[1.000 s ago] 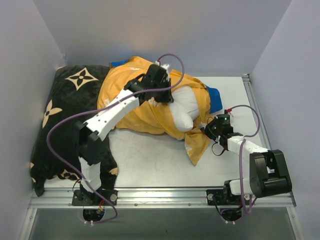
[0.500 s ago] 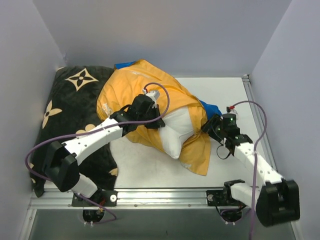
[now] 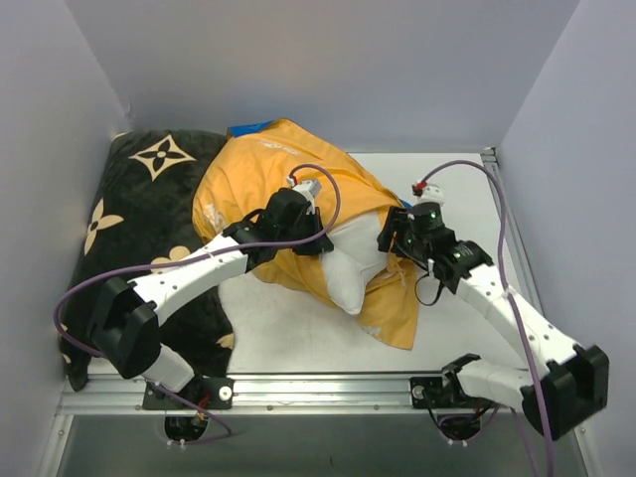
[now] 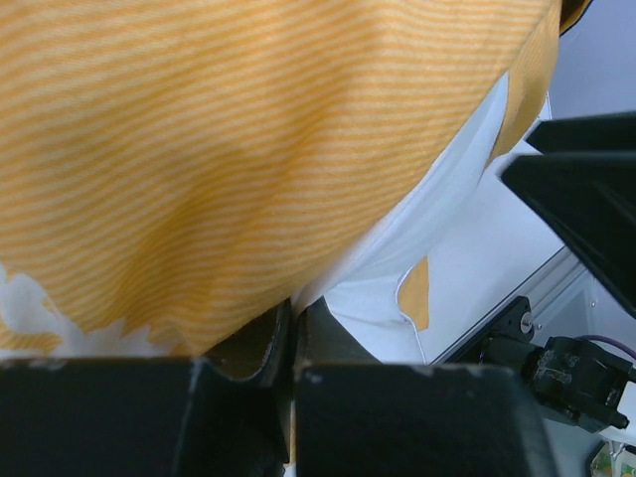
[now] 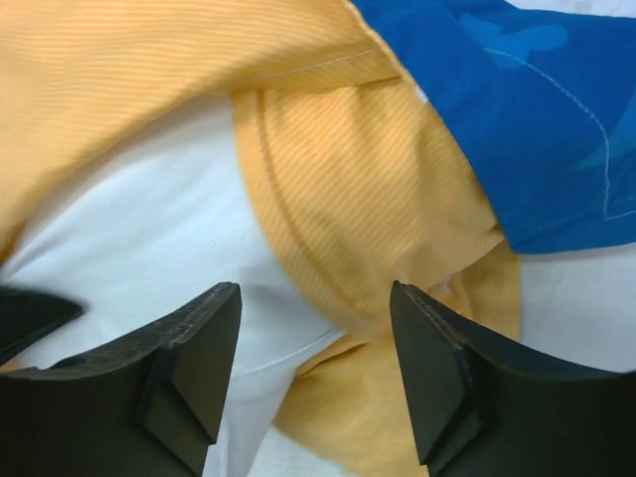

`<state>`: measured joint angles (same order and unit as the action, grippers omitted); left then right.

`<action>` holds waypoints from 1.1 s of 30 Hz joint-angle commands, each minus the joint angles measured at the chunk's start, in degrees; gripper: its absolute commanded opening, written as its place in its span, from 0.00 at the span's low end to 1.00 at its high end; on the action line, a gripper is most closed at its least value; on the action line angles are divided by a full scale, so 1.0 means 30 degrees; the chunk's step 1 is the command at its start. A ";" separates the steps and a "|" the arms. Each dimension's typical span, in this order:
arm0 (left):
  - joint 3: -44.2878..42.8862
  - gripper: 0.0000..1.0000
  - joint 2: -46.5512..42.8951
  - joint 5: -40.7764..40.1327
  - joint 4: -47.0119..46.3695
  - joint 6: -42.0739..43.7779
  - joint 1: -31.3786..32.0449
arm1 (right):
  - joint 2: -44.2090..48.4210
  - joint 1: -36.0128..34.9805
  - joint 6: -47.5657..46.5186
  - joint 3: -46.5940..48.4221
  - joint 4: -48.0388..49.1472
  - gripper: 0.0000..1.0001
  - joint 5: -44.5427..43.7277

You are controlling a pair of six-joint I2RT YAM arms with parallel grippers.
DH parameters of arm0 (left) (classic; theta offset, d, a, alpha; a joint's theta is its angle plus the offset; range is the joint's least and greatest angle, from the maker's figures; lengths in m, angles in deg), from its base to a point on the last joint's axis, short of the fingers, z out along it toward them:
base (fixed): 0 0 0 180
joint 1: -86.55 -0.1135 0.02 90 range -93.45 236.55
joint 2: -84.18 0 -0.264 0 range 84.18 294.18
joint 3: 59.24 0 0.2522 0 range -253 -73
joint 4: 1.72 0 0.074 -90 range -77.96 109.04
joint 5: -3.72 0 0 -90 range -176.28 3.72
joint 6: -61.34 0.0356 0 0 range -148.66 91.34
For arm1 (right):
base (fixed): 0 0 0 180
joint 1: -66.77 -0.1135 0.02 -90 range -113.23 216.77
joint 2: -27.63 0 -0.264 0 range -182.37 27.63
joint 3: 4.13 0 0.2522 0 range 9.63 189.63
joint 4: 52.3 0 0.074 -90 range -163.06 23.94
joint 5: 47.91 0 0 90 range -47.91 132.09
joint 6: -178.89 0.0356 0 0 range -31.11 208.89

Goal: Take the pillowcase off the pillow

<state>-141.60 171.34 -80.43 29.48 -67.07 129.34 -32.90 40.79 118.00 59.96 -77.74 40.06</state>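
Observation:
The pillowcase (image 3: 258, 179) lies inside out, orange-yellow, bunched over the pillow (image 3: 358, 263), whose white end sticks out toward the front right. My left gripper (image 3: 313, 238) sits where the orange cloth meets the white. In the left wrist view its jaws are shut (image 4: 293, 333) with fabric pinched between them, the pillowcase (image 4: 248, 149) draped above and the pillow (image 4: 417, 238) beyond. My right gripper (image 3: 390, 238) hovers open at the pillow's right side. In the right wrist view its fingers (image 5: 316, 293) straddle the pillow (image 5: 149, 229) and an orange fold of pillowcase (image 5: 338, 169), gripping nothing.
A black cushion with tan flowers (image 3: 129, 219) fills the left side, partly under the pillowcase. Grey walls close in on the left, back and right. A metal rail (image 3: 318, 383) runs along the table's front edge. The blue outer side of the pillowcase (image 5: 517, 119) shows at the right.
My left gripper came down from its raised spot toward the front, bringing the cloth and pillow lower. My right gripper opened and moved up and left, closer to the pillow.

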 commanded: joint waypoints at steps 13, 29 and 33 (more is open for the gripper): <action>0.1888 0.00 -0.3180 -0.2183 0.1250 0.0471 -0.0375 | -0.3609 0.4349 -0.0708 0.2118 -0.1907 0.13 -0.5917; 0.2887 0.00 -0.8015 -0.1369 0.2598 0.0295 -0.0522 | -1.2367 0.8366 0.2865 0.2677 0.8447 0.09 0.5584; 0.2388 0.00 -0.8337 -0.0515 0.2889 0.0441 -0.0521 | -1.6516 0.8542 0.5756 0.5687 1.1828 0.13 1.2849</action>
<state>-131.56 150.72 -79.97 35.14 -66.96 129.86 -75.59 64.11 128.14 69.44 -58.14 64.72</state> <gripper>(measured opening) 0.027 0.121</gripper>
